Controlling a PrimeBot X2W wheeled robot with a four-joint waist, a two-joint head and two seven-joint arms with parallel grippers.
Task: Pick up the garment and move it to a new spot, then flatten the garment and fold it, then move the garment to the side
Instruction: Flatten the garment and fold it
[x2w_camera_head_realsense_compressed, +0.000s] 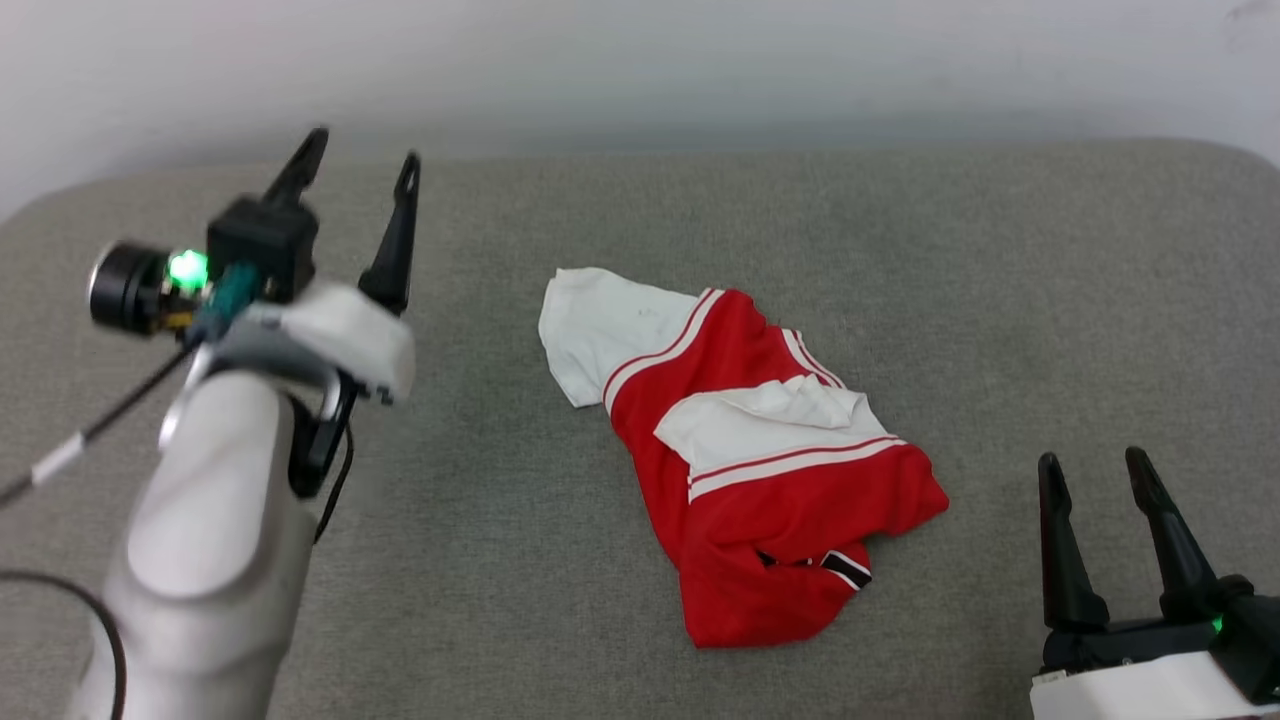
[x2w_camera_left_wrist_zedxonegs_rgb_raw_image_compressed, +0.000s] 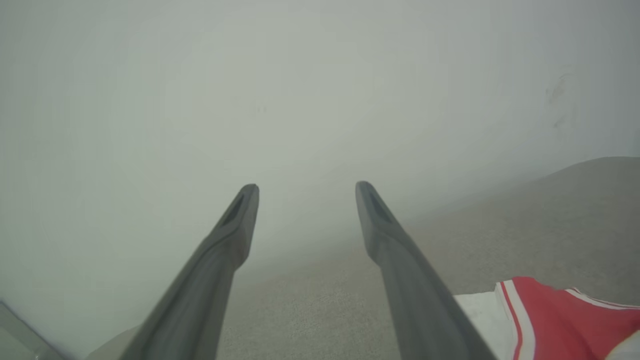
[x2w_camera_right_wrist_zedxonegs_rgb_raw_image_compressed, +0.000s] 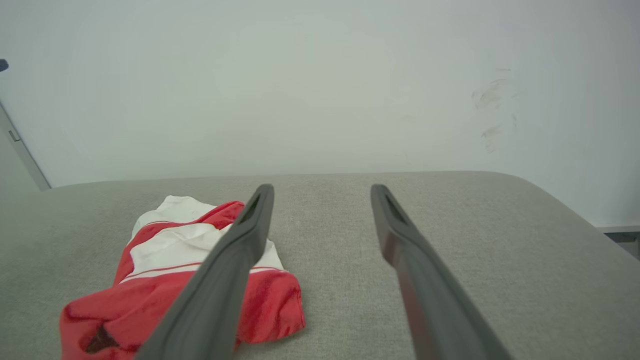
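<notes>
From the head view, a pale wall (x2w_camera_head_realsense_compressed: 640, 60) stands behind a grey fabric-covered worktop (x2w_camera_head_realsense_compressed: 1000, 300) with rounded far corners. The left gripper (x2w_camera_head_realsense_compressed: 363, 150) is raised over the worktop's far left part, jaws apart, well clear of the garment (x2w_camera_head_realsense_compressed: 760, 470). Its pale forearm (x2w_camera_head_realsense_compressed: 200, 540) and a dark cable (x2w_camera_head_realsense_compressed: 60, 455) cover the worktop's near left corner. The right gripper (x2w_camera_head_realsense_compressed: 1092, 460) sits at the lower right, jaws apart and empty, near the garment's right edge but not touching it. Nothing lies between either gripper and the garment. The garment lies crumpled near the middle of the worktop: bright red body, one white sleeve spread toward the far left, another white panel folded across the middle, with red-and-white stripes along the seams and a dark-edged trim showing near the near hem.

In the left wrist view, the left gripper (x2w_camera_left_wrist_zedxonegs_rgb_raw_image_compressed: 307, 186) points at the wall (x2w_camera_left_wrist_zedxonegs_rgb_raw_image_compressed: 200, 100), jaws spread with nothing between them. The worktop (x2w_camera_left_wrist_zedxonegs_rgb_raw_image_compressed: 550, 225) slopes across the lower right, where a corner of the garment (x2w_camera_left_wrist_zedxonegs_rgb_raw_image_compressed: 560, 320) shows white and red beside the right finger.

In the right wrist view, the right gripper (x2w_camera_right_wrist_zedxonegs_rgb_raw_image_compressed: 322, 187) is spread wide over the bare worktop (x2w_camera_right_wrist_zedxonegs_rgb_raw_image_compressed: 475, 240). The garment (x2w_camera_right_wrist_zedxonegs_rgb_raw_image_compressed: 150, 295) lies bunched at the lower left, partly hidden behind the left finger. Faint scuff marks (x2w_camera_right_wrist_zedxonegs_rgb_raw_image_compressed: 492, 95) show on the wall (x2w_camera_right_wrist_zedxonegs_rgb_raw_image_compressed: 300, 75).
</notes>
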